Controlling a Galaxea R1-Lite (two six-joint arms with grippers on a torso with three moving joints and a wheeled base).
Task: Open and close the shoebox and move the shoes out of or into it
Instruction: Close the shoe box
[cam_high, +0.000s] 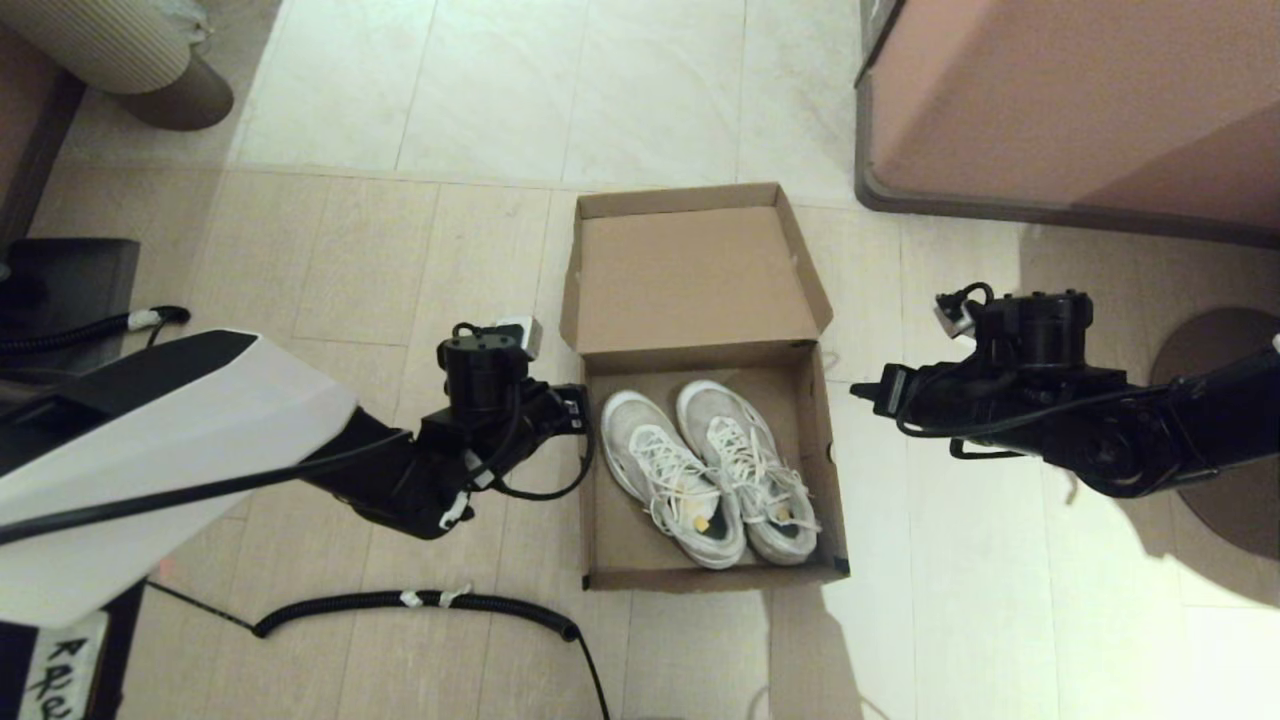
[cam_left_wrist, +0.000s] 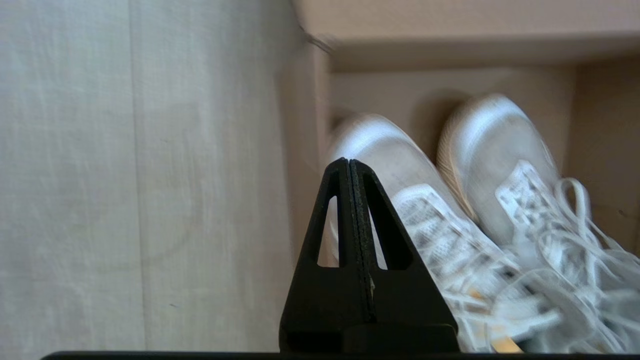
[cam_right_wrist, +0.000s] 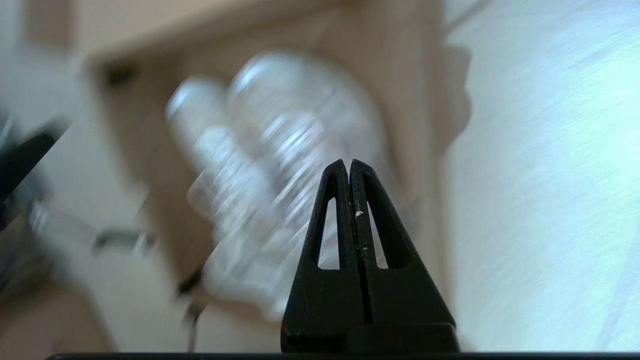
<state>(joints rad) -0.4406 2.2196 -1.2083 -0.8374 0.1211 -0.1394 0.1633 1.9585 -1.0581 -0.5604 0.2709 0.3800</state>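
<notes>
The brown cardboard shoebox (cam_high: 610, 540) lies open on the floor, its hinged lid (cam_high: 690, 275) folded back on the far side. Both white mesh sneakers (cam_high: 710, 470) sit side by side inside, toes toward the lid; the shoes (cam_left_wrist: 450, 210) also fill the lower right of the left wrist view. My left gripper (cam_high: 580, 410) hangs just outside the box's left wall, shut and empty. My right gripper (cam_high: 862, 392) hovers just off the box's right wall, shut, holding nothing. The right wrist view shows the blurred sneakers (cam_right_wrist: 270, 190) beyond the closed fingertips (cam_right_wrist: 342, 172).
A large pinkish-brown furniture block (cam_high: 1070, 100) stands at the far right. A ribbed black cable (cam_high: 420, 602) lies on the floor in front of the left arm. A round brown base (cam_high: 185, 95) sits far left, and a dark round mat (cam_high: 1225, 360) lies at the right.
</notes>
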